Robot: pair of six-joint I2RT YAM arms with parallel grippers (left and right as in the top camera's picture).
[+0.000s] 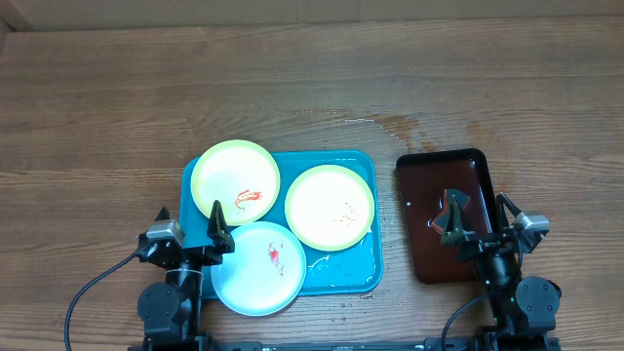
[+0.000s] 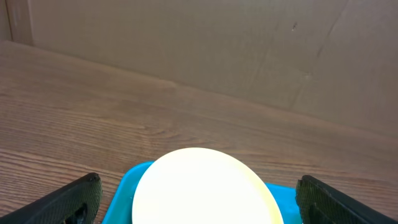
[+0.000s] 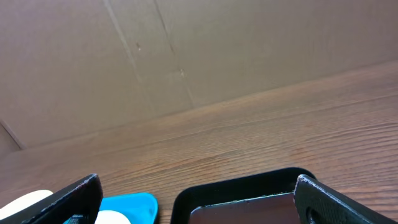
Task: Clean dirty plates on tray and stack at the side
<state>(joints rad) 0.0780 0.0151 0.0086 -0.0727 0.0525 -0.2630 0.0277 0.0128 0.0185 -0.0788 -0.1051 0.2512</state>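
Note:
The turquoise tray [image 1: 349,265] holds three plates. A yellow-green plate [image 1: 235,181] with a red smear lies at its far left. Another yellow-green plate [image 1: 330,206] with faint brown marks lies at the right. A pale blue-white plate [image 1: 258,268] with a red smear sits in front, overhanging the tray's near edge. My left gripper [image 1: 192,222] is open at the tray's near left edge, with nothing in it. In the left wrist view a yellow-green plate [image 2: 199,186] shows ahead between the open fingers [image 2: 68,202]. My right gripper [image 1: 478,219] hangs open and empty.
A dark reddish-brown tray with a black rim [image 1: 439,180] lies right of the turquoise tray, under my right gripper; its far rim [image 3: 236,186] shows in the right wrist view. A wet patch [image 1: 390,123] marks the wooden table behind the trays. A cardboard wall [image 2: 249,43] stands at the back.

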